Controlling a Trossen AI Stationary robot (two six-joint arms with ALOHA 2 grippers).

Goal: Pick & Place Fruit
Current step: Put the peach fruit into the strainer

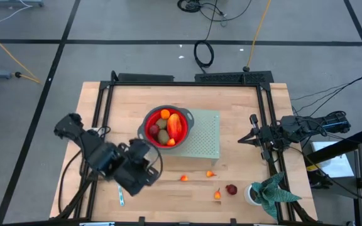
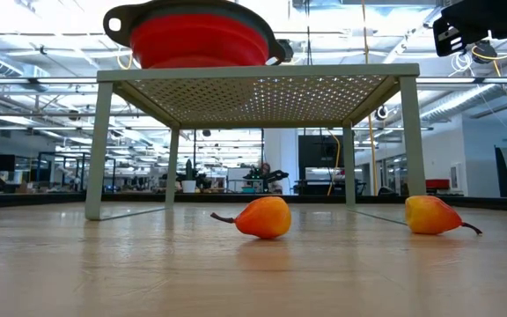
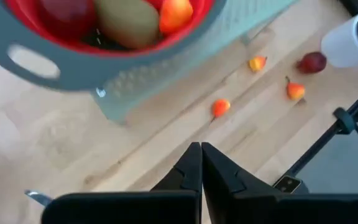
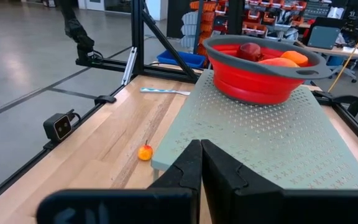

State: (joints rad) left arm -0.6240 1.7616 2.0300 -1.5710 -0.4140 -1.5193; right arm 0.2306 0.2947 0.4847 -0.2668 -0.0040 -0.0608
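Seen from above, the left pincer (image 1: 144, 164) hangs over the lower left of the wooden worktop (image 1: 93, 119), its fingers (image 3: 191, 171) pressed together on nothing, just left and below a red colander (image 1: 166, 127) with a grey rim. A silver knife (image 1: 121, 198) lies near the worktop's lower edge, under that arm. The colander stands on a pale green perforated stand (image 1: 203, 141) at the centre of the frame and holds most of the fruit: two brownish-green kiwis (image 1: 163, 129), a longer red-orange piece (image 1: 175, 125), a dark red round one (image 1: 154, 130) and small orange ones (image 1: 164, 113). Below the stand, four pieces lie loose on the worktop: a tiny orange fruit (image 1: 184, 177) at centre, another (image 1: 211, 174) just right of it by the stand's lower corner, a third (image 1: 217, 195) lower right, and beside it a dark red round fruit (image 1: 231, 189). In the lower right corner stands a green leafy plant (image 1: 270, 193) in a white pot (image 1: 252, 195). At the right edge of the worktop, level with the stand, the right pincer (image 1: 242, 140) waits with fingers (image 4: 191, 168) shut together, empty, pointing toward the stand.
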